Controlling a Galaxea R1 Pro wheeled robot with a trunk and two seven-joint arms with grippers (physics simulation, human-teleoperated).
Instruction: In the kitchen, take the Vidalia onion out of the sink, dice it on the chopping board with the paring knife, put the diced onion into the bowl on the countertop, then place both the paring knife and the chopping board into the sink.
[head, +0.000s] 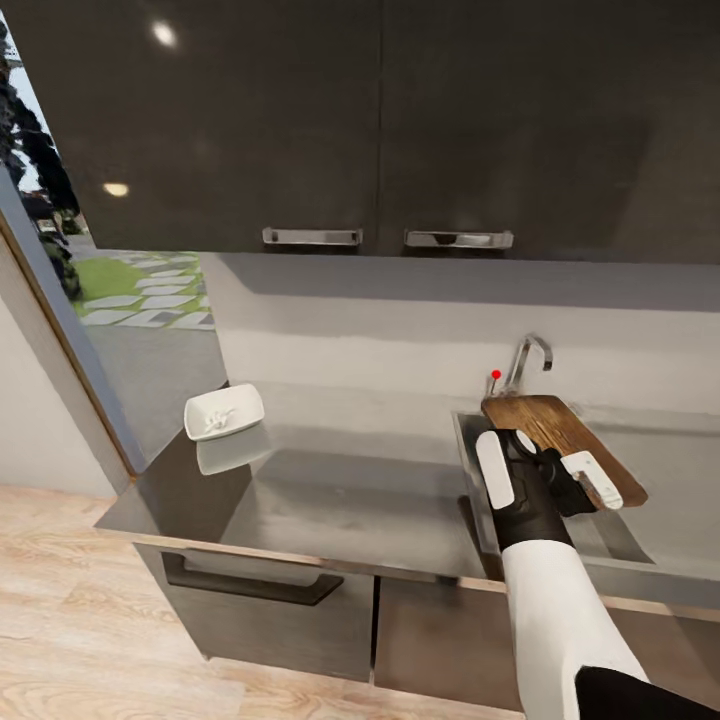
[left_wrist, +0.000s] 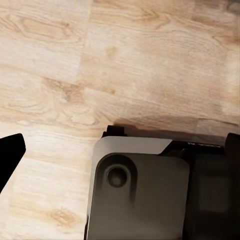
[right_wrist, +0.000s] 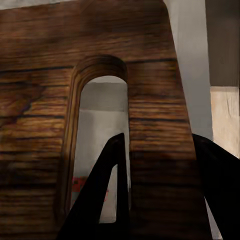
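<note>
While the right gripper (head: 548, 478) pinches its handle-slot end, the dark brown wood-grain rectangular chopping board (head: 560, 430) slants lengthwise above the grey steel sink (head: 640, 540).

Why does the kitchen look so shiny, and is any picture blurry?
In the head view, ceiling lights glare off the dark upper cabinets, and the countertop mirrors the bowl. The right wrist view sits so close that the chopping board looks soft. The left wrist view shows partly shadowed wooden floor.
</note>
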